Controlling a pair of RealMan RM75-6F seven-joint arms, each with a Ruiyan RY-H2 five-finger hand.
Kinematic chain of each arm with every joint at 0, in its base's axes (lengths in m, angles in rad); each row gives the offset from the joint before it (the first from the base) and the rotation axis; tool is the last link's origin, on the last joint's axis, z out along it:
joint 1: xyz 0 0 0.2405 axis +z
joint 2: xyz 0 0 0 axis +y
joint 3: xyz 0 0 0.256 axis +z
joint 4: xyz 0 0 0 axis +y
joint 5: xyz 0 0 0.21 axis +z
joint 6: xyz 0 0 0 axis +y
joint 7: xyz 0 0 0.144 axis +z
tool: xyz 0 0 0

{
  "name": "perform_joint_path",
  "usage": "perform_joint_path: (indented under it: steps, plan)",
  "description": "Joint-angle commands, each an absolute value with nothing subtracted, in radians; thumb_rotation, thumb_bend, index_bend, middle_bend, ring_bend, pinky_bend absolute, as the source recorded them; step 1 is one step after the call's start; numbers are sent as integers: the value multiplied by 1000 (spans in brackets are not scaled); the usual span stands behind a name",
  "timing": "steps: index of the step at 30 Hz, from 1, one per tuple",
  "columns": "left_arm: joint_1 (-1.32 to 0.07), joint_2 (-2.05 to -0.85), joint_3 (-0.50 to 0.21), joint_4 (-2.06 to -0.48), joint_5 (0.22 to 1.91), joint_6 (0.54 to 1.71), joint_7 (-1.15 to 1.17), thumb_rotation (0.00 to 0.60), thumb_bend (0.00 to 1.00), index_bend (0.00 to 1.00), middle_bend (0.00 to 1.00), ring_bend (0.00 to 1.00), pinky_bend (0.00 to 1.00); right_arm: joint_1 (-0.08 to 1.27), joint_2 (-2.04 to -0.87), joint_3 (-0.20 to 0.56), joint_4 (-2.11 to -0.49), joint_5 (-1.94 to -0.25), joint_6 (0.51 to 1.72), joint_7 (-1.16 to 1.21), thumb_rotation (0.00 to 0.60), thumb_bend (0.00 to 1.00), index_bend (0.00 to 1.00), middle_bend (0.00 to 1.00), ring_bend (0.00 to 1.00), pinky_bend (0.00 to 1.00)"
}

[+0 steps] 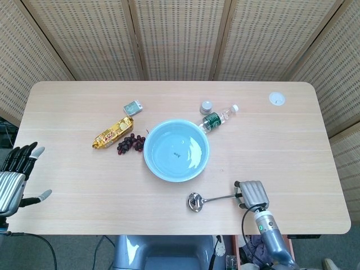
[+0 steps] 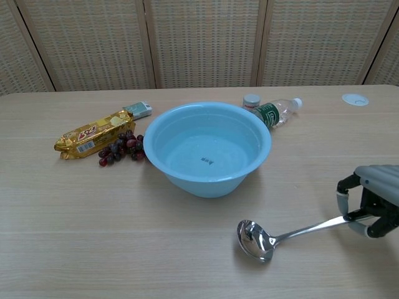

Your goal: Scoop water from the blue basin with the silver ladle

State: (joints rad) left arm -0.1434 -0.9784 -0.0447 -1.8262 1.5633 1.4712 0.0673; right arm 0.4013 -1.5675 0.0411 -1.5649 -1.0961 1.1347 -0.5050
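Silver metal ladle (image 2: 257, 239) lay near the table's front edge, bowl resting on the light wooden table (image 1: 292, 146), handle slanting up to the right hand (image 2: 373, 207), whose fingers were clamped around the handle's end. Round blue basin (image 2: 207, 149), holding water, stood just behind the ladle's bowl. Left hand (image 1: 14, 177) hung over the table's left edge, fingers apart, holding nothing.

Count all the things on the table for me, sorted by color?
Blue: 1, basin
Silver: 1, ladle
Gold: 1, snack packet
Dark red: 1, grape bunch
Clear: 1, bottle
Grey: 2, small jar, small packet
White: 1, disc
Total: 8
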Motion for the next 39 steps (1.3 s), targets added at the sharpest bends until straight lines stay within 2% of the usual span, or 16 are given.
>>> perform_joint_path:
  steps: [1, 15, 23, 34, 39]
  plan:
    - [-144, -979, -44, -1827, 1563, 1470, 70, 600, 0, 0, 0, 0, 0, 393, -1525, 44, -1600, -1116, 1133, -464, 600, 703, 765, 1000, 989, 1000]
    - [-147, -982, -41, -1831, 1563, 1462, 82, 600, 0, 0, 0, 0, 0, 369, -1369, 34, -1714, -1193, 1154, -379, 600, 705, 767, 1000, 989, 1000]
    - [-150, -985, -44, -1830, 1555, 1459, 89, 600, 0, 0, 0, 0, 0, 375, -1296, 56, -1799, -1203, 1171, -390, 600, 712, 767, 1000, 989, 1000]
    - [-153, -985, -48, -1830, 1545, 1454, 85, 600, 0, 0, 0, 0, 0, 469, -1167, 183, -1942, -1065, 1136, -500, 600, 717, 767, 1000, 989, 1000]
    - [-164, -983, -47, -1829, 1543, 1434, 85, 600, 0, 0, 0, 0, 0, 611, -1136, 279, -1943, -861, 1076, -665, 600, 718, 767, 1000, 988, 1000]
